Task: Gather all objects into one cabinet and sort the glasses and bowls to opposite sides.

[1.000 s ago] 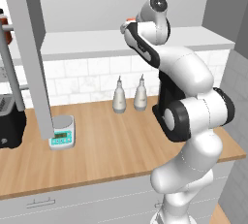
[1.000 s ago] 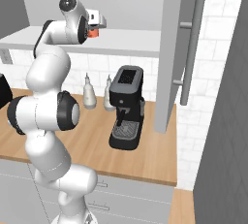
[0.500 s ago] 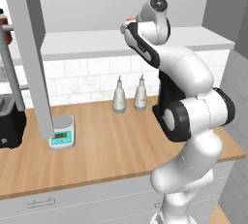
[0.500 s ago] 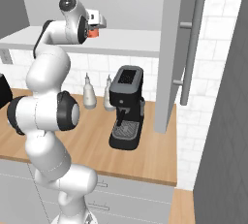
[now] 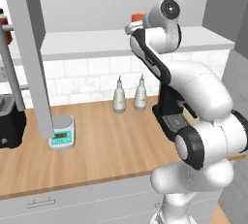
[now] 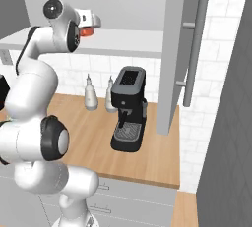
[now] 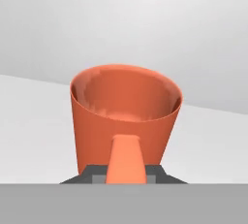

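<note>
A: Shelf board [image 5: 87,41] first, from the left base view: flat, white, running across the cabinet with bare surface along its front edge. A tall dark grey door panel [image 5: 29,58] hangs open at the left.

B: And the cup?

A: The salmon-orange cup [image 5: 137,17] peeks out beside the arm's wrist, over the shelf board toward its right half, near the back wall. Below, on the wooden counter [image 5: 97,145], two white spouted bottles [image 5: 130,94] stand at the back edge, and a small scale [image 5: 62,133] sits near the left.

B: Right base view?

A: The cup [image 6: 86,30] shows at the gripper [image 6: 91,24], above the shelf board's front edge. A black coffee machine [image 6: 129,108] stands on the counter below, and another grey door panel [image 6: 172,54] hangs at the right; the shelf between is bare.

B: Hand view?

A: The cup [image 7: 125,116] is upright, mouth up, long axis vertical, walls tapering toward the base, smooth and glossy. The gripper [image 7: 125,174] is pinched on its handle; whether the base touches the white shelf is unclear.
</note>
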Controlling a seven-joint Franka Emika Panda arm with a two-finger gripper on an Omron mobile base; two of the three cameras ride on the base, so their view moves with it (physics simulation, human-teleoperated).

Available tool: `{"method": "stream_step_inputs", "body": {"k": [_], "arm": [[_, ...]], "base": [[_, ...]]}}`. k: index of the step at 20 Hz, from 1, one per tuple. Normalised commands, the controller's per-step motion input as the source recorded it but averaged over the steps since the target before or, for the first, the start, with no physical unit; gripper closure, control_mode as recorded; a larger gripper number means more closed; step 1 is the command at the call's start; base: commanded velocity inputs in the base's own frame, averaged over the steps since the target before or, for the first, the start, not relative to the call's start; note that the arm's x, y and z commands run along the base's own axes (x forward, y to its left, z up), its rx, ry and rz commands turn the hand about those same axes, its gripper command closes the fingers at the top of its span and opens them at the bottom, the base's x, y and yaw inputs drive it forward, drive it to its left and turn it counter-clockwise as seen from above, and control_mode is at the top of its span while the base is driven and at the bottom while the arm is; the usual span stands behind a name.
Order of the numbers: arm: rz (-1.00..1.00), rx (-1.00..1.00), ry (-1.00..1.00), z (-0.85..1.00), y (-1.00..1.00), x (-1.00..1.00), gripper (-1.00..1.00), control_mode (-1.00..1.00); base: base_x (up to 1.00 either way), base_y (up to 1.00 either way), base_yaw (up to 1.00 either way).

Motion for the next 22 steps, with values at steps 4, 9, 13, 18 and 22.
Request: {"method": "stream_step_inputs", "body": {"k": [4, 9, 13, 18, 22], "arm": [[0.0, 0.0, -0.26, 0.18, 0.0, -0.92, 1.0, -1.0], [0.0, 0.0, -0.22, 0.18, 0.0, -0.89, 1.0, -1.0], [0.0, 0.0, -0.17, 0.17, 0.0, -0.78, 1.0, -1.0], [0.0, 0.0, -0.01, 0.02, 0.0, -0.11, 1.0, -1.0], [0.0, 0.0, 0.0, 0.0, 0.0, 0.0, 1.0, -1.0]], "base": [[0.0, 0.0, 0.0], [0.0, 0.0, 0.0], [0.0, 0.0, 0.0], [0.0, 0.0, 0.0], [0.0, 0.0, 0.0]]}}
